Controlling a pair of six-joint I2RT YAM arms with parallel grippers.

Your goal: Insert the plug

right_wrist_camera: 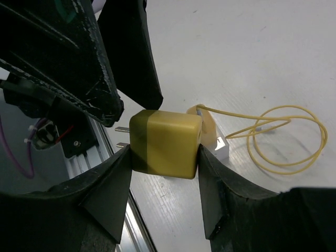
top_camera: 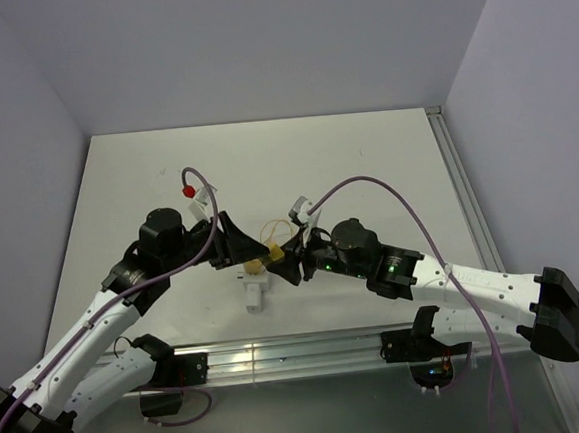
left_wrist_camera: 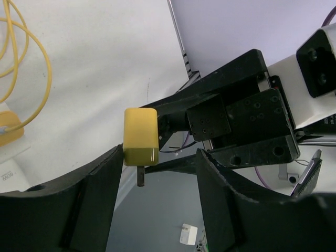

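Closest to the right wrist lens are the black fingers (right_wrist_camera: pixel 113 189) of the right claw (right_wrist_camera: pixel 164 152), clenched on a small yellow blocky plastic plug (right_wrist_camera: pixel 165 143) with a darker olive end. They press on its two flat side faces, and the plug fills the gap between them. Two thin metal prongs (right_wrist_camera: pixel 122 129) stick out of the dark end toward 9 o'clock, clear of the fingers.

I judge the plug light and rigid. Its faces look smooth and glossy, though, so it could twist or slide under a sideways push. The broad flat sides are the place to hold. I would keep off the prongs, which look thin enough to bend.

In the left wrist view, the left claw (left_wrist_camera: pixel 159 155) is released, its fingers spread wider than the plug (left_wrist_camera: pixel 140 135). The plug sits toward 10 o'clock of that gap, just beside the finger on the 9 o'clock side. I cannot tell whether they touch.

In the top view the plug (top_camera: pixel 272 251) is at the centre where both claws meet, apparently held off the pale counter (top_camera: pixel 365 150). A small white block (top_camera: pixel 253 292) lies on the counter at 7 o'clock from it. A thin yellow wire loop (top_camera: pixel 273 225) lies at 12 o'clock.
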